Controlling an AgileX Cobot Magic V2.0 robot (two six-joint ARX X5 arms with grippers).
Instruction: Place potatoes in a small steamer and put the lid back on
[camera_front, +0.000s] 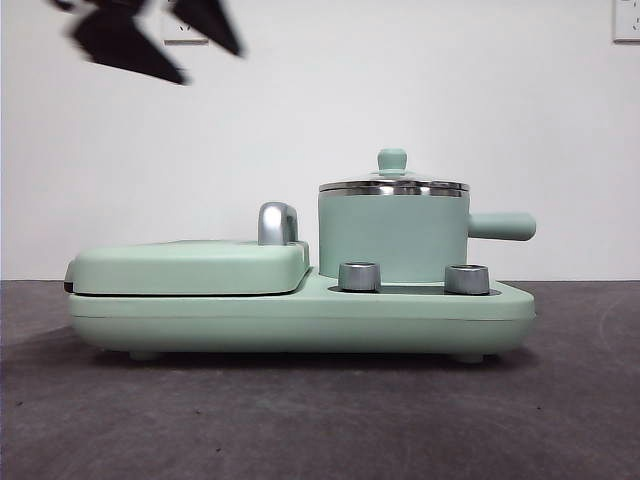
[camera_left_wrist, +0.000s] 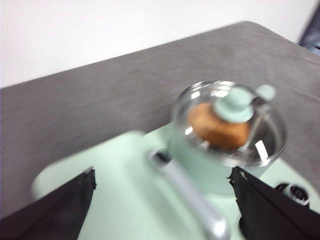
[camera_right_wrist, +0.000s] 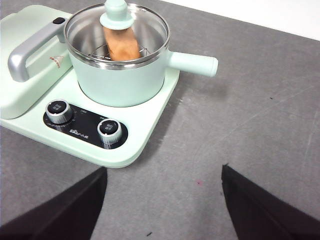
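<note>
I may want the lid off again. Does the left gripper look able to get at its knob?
Probably yes: the left gripper is open above the grill, and nothing covers the knob.

Left gripper: raised, blurred, jaws spread wide, holding nothing. Right gripper: raised, jaws spread wide, holding nothing.

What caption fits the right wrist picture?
Potato inside the green steamer, glass lid on, right gripper open above the table.
</note>
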